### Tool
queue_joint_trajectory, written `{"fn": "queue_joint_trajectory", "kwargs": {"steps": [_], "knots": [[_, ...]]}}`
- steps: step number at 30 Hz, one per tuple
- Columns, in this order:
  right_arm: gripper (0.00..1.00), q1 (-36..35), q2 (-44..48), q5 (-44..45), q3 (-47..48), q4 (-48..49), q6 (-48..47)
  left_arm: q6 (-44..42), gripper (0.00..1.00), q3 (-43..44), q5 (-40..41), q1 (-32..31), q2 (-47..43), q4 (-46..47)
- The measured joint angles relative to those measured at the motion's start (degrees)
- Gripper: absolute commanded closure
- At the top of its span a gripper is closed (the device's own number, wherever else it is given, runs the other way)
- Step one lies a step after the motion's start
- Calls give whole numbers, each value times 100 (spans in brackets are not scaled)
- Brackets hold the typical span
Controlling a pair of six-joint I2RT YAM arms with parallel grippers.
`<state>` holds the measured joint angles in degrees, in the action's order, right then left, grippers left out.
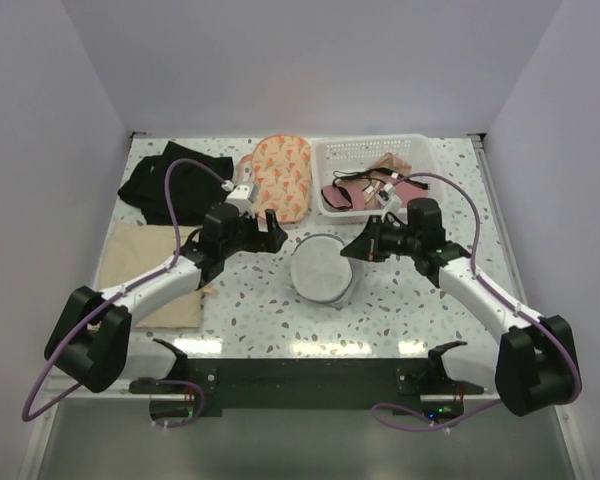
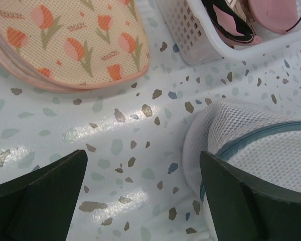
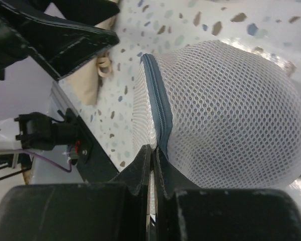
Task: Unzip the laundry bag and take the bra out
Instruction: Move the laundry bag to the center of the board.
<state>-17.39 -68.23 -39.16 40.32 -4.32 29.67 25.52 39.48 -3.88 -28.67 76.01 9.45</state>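
Observation:
The round white mesh laundry bag (image 1: 322, 270) lies at the table's middle, its blue-grey zipper (image 3: 158, 105) closed. Its contents do not show; the bra inside is hidden. My right gripper (image 1: 349, 250) is at the bag's right rim; in the right wrist view (image 3: 153, 150) it is shut, pinching the bag's mesh at the zipper's end. My left gripper (image 1: 271, 232) is open and empty just left of the bag. In the left wrist view (image 2: 143, 196) it hovers over bare table, with the bag (image 2: 271, 155) behind its right finger (image 2: 251, 201).
A floral mesh pouch (image 1: 280, 175) lies at the back middle and shows in the left wrist view (image 2: 70, 40). A white basket (image 1: 425, 150) with pink and black garments stands at back right. A black garment (image 1: 175, 180) and a beige cloth (image 1: 150, 270) lie at left.

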Motion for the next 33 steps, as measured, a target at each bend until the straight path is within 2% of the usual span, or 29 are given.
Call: {"fn": "queue_joint_trajectory", "kwargs": {"steps": [7, 13, 25, 33], "knots": [[100, -332, -503, -817, 0, 828, 203, 42, 0, -133, -13, 0, -297, -35], [100, -599, -953, -1043, 2, 920, 177, 42, 0, -173, 11, 0, -505, -68], [100, -610, -1700, -409, 319, 824, 111, 46, 0, -334, 2, -4, -568, -122], [100, -610, -2411, -164, 551, 863, 140, 168, 0, -743, -212, -28, -730, -79]]}}
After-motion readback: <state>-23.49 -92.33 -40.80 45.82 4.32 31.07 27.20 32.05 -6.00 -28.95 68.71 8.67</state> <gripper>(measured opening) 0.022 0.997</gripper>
